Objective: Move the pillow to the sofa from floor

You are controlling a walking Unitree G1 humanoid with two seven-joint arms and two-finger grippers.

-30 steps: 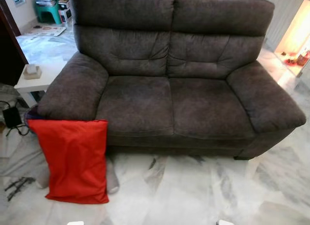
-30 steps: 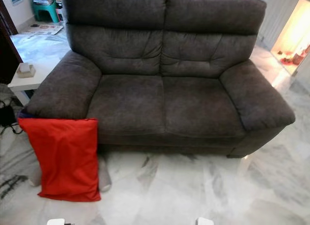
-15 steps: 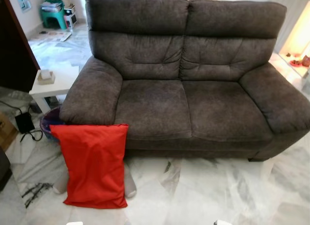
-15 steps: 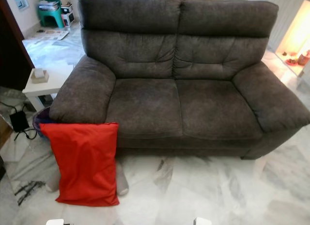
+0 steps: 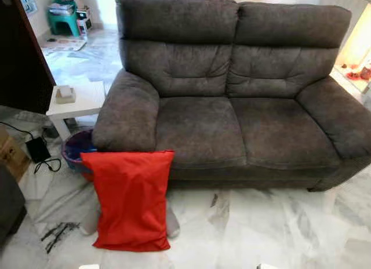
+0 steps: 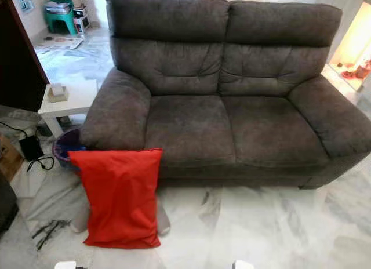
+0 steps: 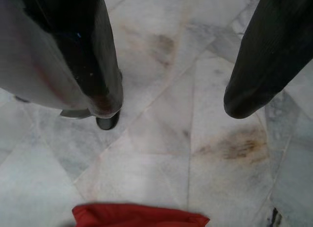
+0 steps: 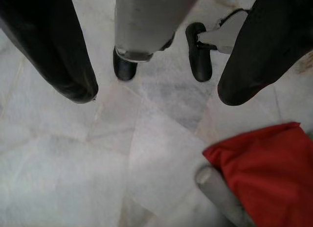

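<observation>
The pillow (image 5: pixel 132 200), bright red, stands upright on the marble floor (image 5: pixel 261 228), leaning against the front of the sofa (image 5: pixel 232 101) below its left armrest. A grey cushion (image 6: pixel 163 219) pokes out behind its bottom edge. My left gripper (image 7: pixel 171 104) hangs over bare floor, fingers spread wide and holding nothing. My right gripper (image 8: pixel 156 97) likewise hangs wide apart and empty, the pillow's corner nearby.

Red pillow (image 6: pixel 120 196) upright on marble floor (image 6: pixel 261 228), leaning against grey sofa (image 6: pixel 232 106), left armrest end
</observation>
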